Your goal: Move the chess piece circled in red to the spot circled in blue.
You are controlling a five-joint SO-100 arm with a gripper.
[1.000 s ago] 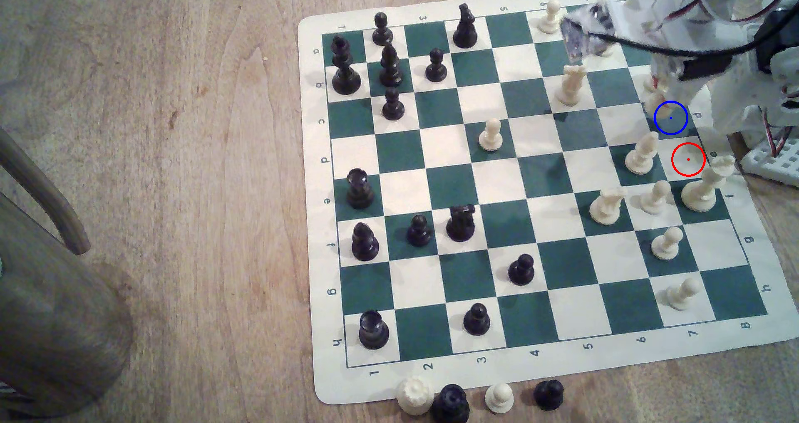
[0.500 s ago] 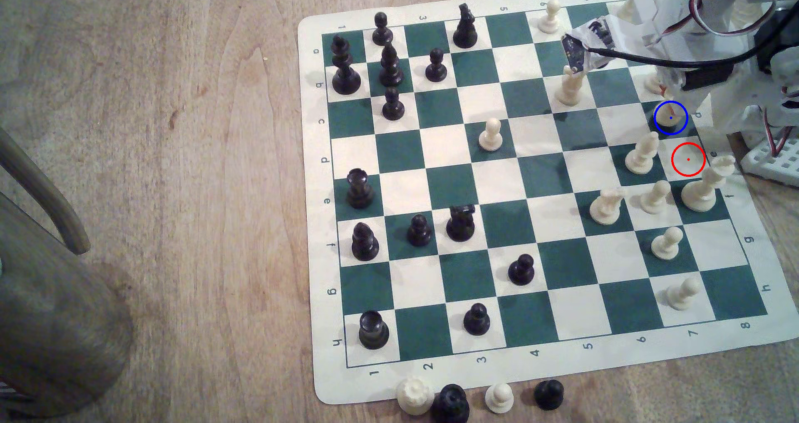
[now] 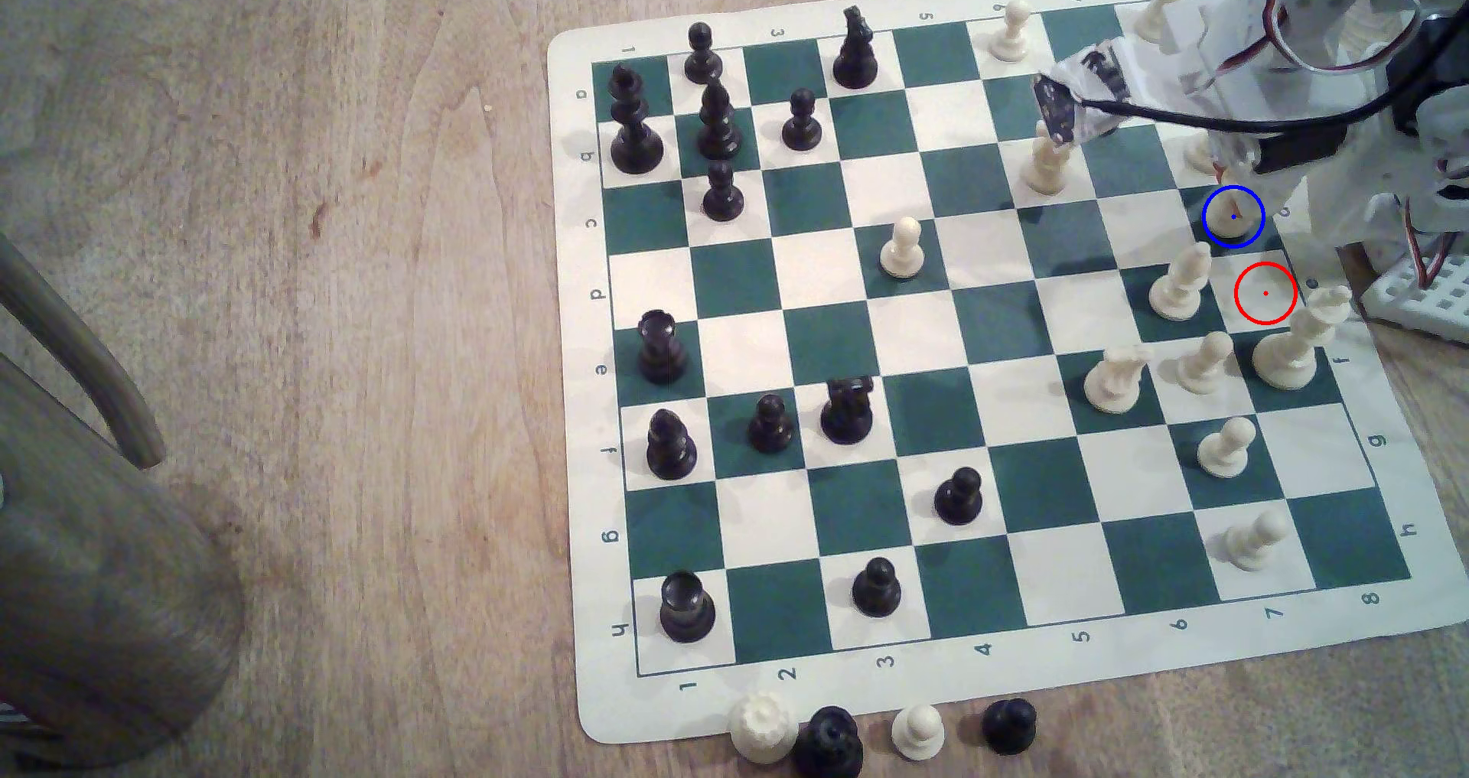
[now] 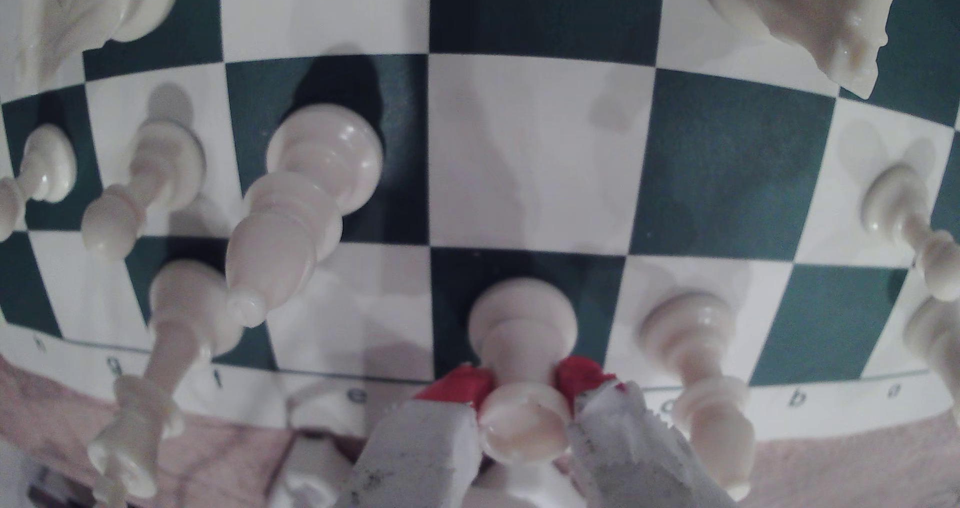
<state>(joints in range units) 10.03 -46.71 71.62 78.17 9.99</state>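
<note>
Exterior view: the cream rook [image 3: 1230,218] stands on the blue-ringed green square [image 3: 1210,231], in the column along the chess mat's [image 3: 572,349] arm-side edge; the gripper [image 3: 1234,165] is right above it. Release by opening straight apart, then lift vertically, clear of the neighbouring pieces.

Wrist view: the red-tipped fingers [image 4: 457,386] flank the rook's [image 4: 522,326] neck, apparently touching it, its base seemingly on the square [image 4: 452,280].
</note>
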